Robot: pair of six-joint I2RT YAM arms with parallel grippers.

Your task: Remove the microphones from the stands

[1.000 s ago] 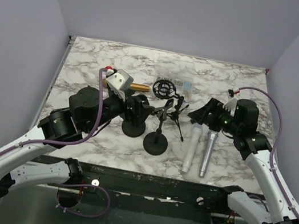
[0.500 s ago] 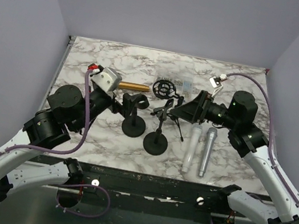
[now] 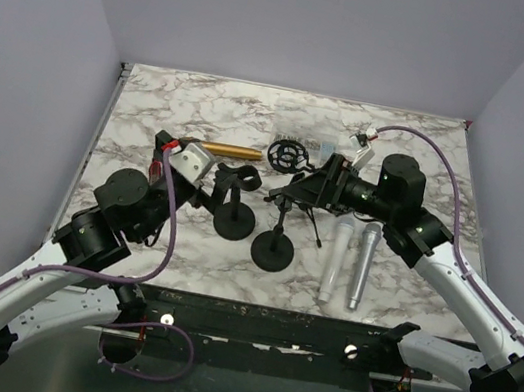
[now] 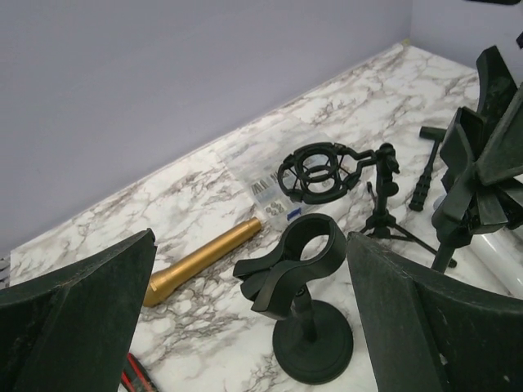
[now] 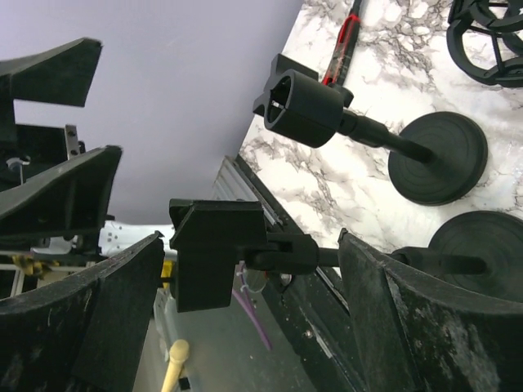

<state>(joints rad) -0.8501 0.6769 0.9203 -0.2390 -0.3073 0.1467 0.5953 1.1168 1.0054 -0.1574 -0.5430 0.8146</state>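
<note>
A gold microphone (image 3: pixel 234 152) lies flat on the marble table (image 3: pixel 154 116), behind a black stand (image 3: pixel 234 220) whose clip (image 3: pixel 236 177) holds nothing. My left gripper (image 3: pixel 207 184) is open just left of that clip. In the left wrist view the clip (image 4: pixel 298 261) sits between my open fingers (image 4: pixel 82 318), and the gold microphone (image 4: pixel 204 261) lies beyond. A second black stand (image 3: pixel 272 252) stands to the right. My right gripper (image 3: pixel 306 189) is open around its top clip (image 5: pixel 216 253), without touching it.
Two silver microphones (image 3: pixel 335 260) (image 3: pixel 364 265) lie side by side right of the stands. A black shock mount (image 3: pixel 288 153) and a small tripod (image 3: pixel 313 205) sit behind them. A clear packet of small parts (image 3: pixel 323 149) lies near the back.
My left gripper has drawn back to the left, away from the first stand. My right gripper has moved left from above the silver microphones to the second stand's clip.
</note>
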